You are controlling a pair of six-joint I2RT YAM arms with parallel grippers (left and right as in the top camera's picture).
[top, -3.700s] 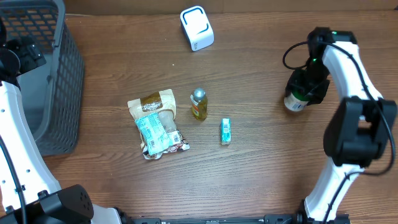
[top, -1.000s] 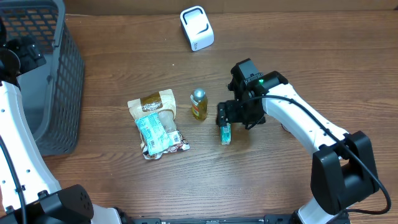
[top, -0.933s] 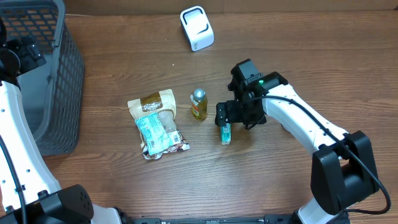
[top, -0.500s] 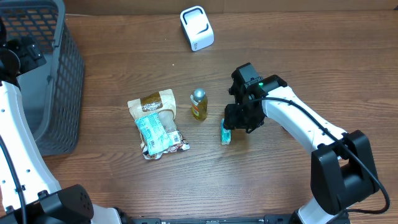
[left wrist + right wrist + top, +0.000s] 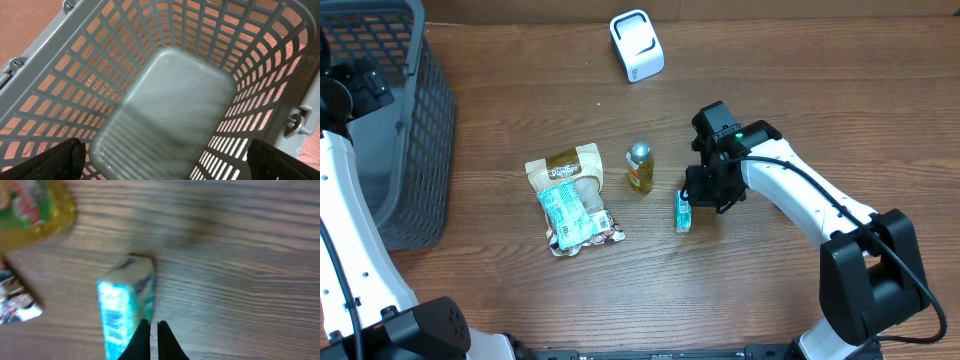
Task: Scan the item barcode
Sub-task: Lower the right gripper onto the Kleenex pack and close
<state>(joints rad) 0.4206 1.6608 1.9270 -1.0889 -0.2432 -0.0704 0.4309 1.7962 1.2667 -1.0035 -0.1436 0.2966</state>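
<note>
Clearly empty and pinched fully shut, the right gripper (image 5: 150,326) hangs over the wooden table (image 5: 770,300), the small teal box (image 5: 683,212) lying just beside it at eight o'clock overhead, long axis twelve-to-six.

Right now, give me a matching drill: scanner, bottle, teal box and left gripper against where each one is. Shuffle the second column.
Things:
1. white scanner
2. small bottle
3. teal box
4. left gripper

Places:
A. open, above the grey basket
B. between the snack bag and the teal box
C. on the far side, apart from the other items
D. lying flat right beside the shut right gripper

Pairs: 1-C, 2-B, 3-D, 4-A
</note>
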